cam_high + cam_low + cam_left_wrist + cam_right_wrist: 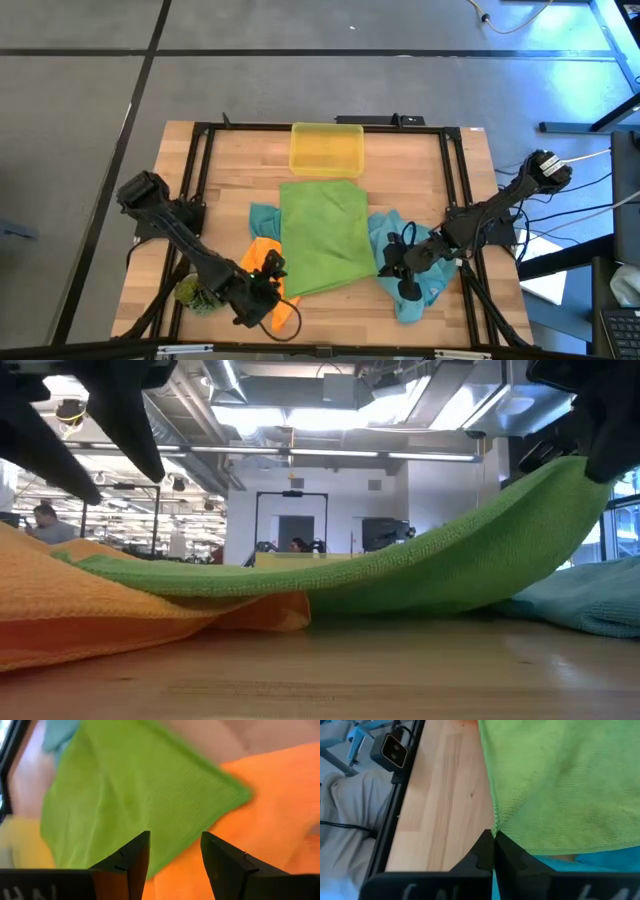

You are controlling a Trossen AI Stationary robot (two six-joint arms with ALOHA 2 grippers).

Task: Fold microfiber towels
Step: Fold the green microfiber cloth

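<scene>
Green towel (323, 236): spread in the middle of the bench, lying over the other cloths; its edge on the right arm's side is lifted, so in the low view it rises in a slope toward that side.
Orange towel (262, 262): partly under the green one on the left arm's side, near the front edge of the bench.
Teal towels: one (410, 262) bunched under and beside the green towel on the right arm's side; another (262, 217) peeks out from under its opposite edge.
Right gripper (494, 851): fingers pressed together on the green towel's edge, holding it up off the bench.
Left gripper (175, 857): fingers (134, 856) spread apart with nothing between them, above the orange towel, just beside the green towel's corner.
Yellow bin (326, 148): at the far side of the bench, touching the green towel's far edge.
Plant tuft (192, 293): near the front corner on the left arm's side.
Bench (230, 180): light wood with a black frame.
</scene>
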